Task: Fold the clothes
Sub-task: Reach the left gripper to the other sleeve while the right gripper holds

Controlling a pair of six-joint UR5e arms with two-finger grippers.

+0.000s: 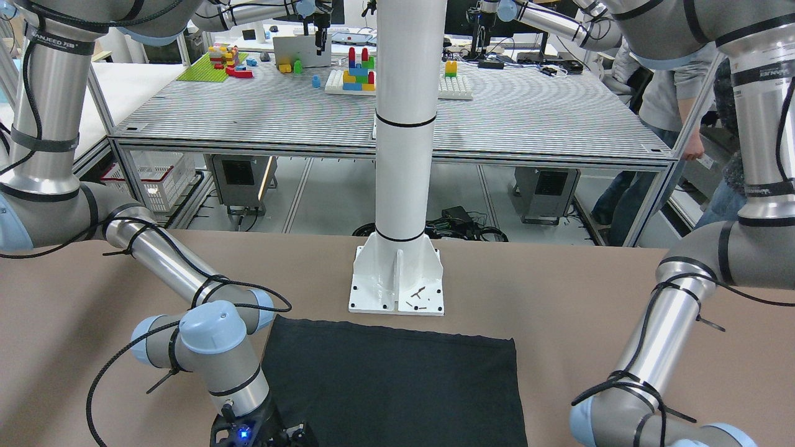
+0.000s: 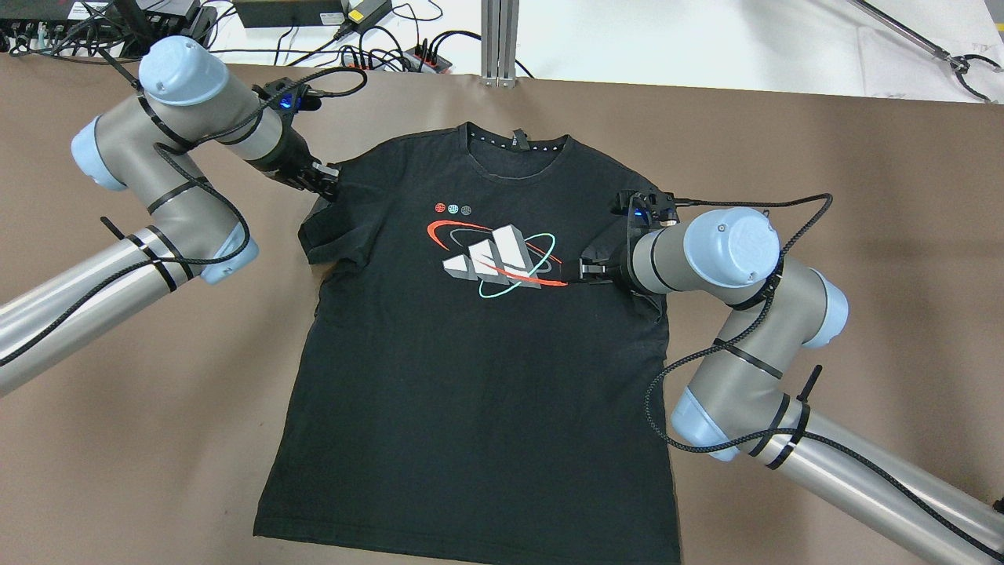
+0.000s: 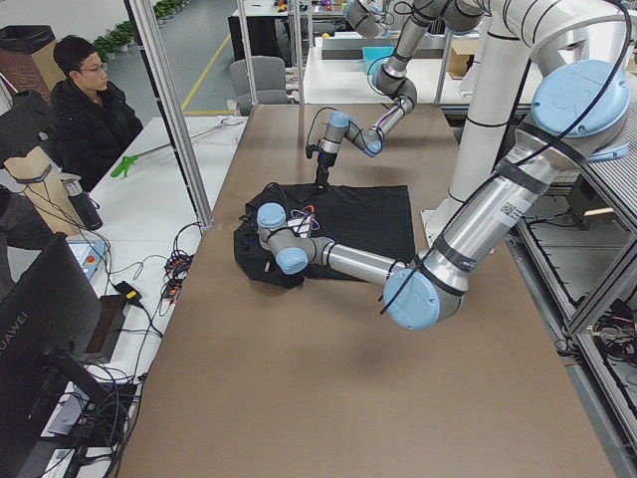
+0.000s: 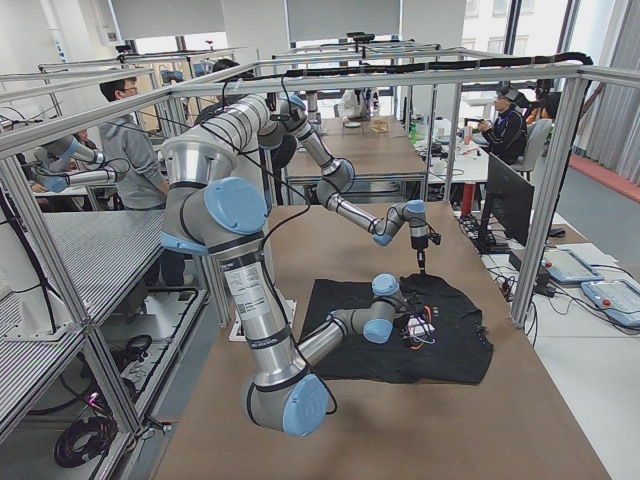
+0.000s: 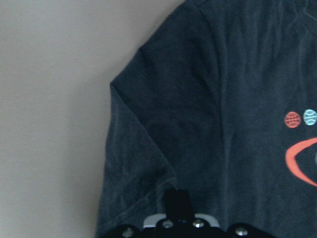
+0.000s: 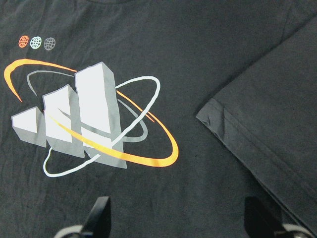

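The clothes are one black T-shirt with a white, red and teal logo. It lies flat, front up, collar away from the robot. My left gripper is at the top edge of the shirt's left sleeve. Its fingers are together on wrinkled fabric. My right gripper hovers open over the chest beside the logo, its two fingers wide apart and holding nothing. The right sleeve lies folded inward onto the shirt body.
The white pillar stands on its base plate just behind the shirt's hem. Brown table surrounds the shirt. Cables and power strips lie beyond the far edge. A seated person is off the table's side.
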